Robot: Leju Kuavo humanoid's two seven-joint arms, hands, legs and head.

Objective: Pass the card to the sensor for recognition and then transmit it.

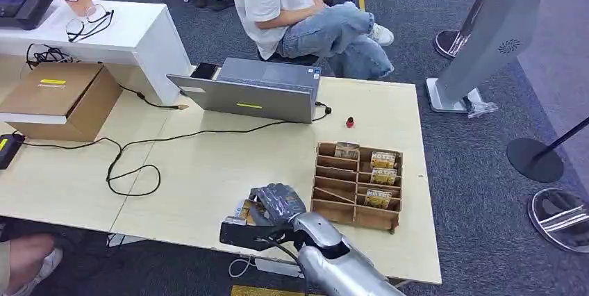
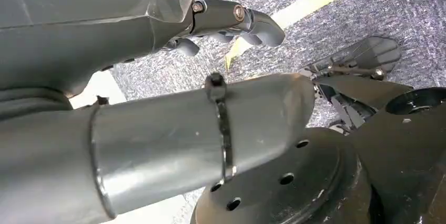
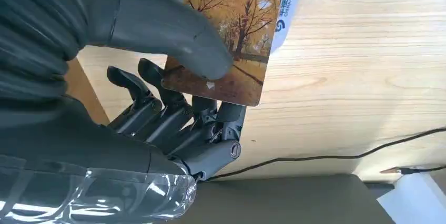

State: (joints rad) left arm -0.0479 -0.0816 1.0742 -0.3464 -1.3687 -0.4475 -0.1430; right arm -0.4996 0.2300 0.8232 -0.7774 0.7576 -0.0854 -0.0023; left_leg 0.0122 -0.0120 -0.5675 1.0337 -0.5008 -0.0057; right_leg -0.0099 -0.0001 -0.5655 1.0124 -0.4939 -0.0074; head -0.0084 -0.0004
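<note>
Right hand [image 1: 274, 206] sits low and centre in the head view, over the bench [image 1: 208, 164], its fingers [image 3: 173, 113] and thumb pinching the card [image 3: 231, 40]. The card shows an autumn scene, orange trees, a pale blue-white edge, small print. Left hand [image 2: 231, 21] hangs above carpet, fingers extended, holding nothing.

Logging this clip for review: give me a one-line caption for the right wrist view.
Right hand pinches an autumn-print card between thumb and fingers above the pale wooden table.
</note>
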